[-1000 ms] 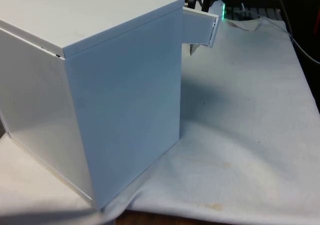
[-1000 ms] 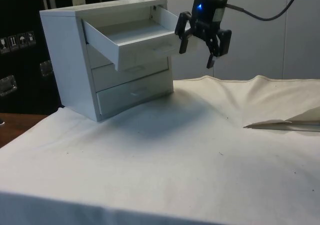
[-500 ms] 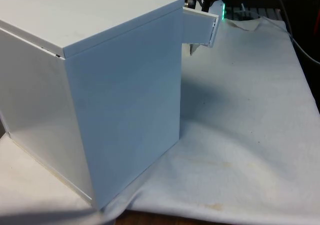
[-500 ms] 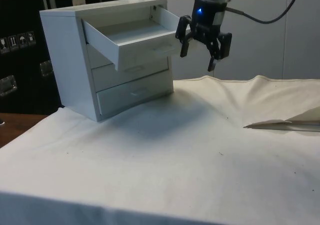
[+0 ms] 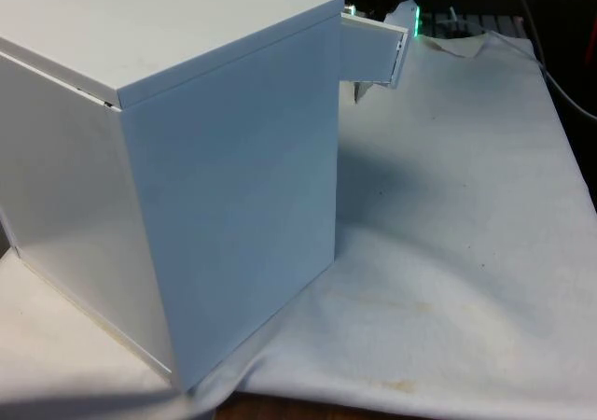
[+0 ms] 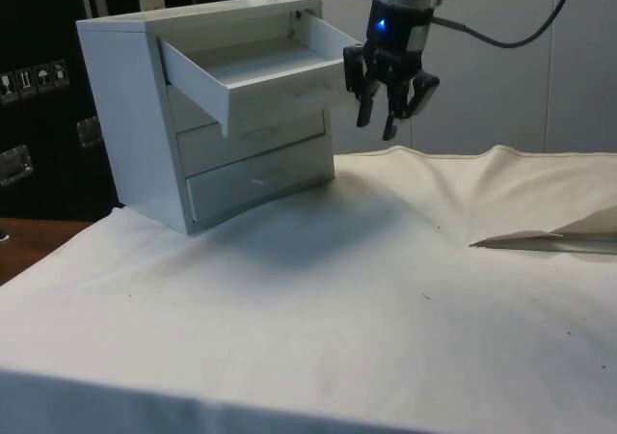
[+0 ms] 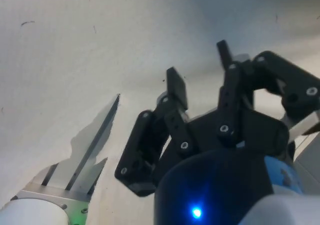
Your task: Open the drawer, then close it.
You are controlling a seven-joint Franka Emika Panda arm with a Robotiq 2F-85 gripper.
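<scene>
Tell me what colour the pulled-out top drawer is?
White, like the rest of the chest. The top drawer shows best in the side view.

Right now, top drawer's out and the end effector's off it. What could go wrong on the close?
1. The end effector hangs beside the top drawer front, fingers open, holding nothing. A push from this off-centre spot could skew the drawer and jam it.
2. The chest stands loose on the white cloth. A hard push may slide or tip it rather than shut the drawer.
3. The fingers point down near the drawer's corner and could snag it.
</scene>
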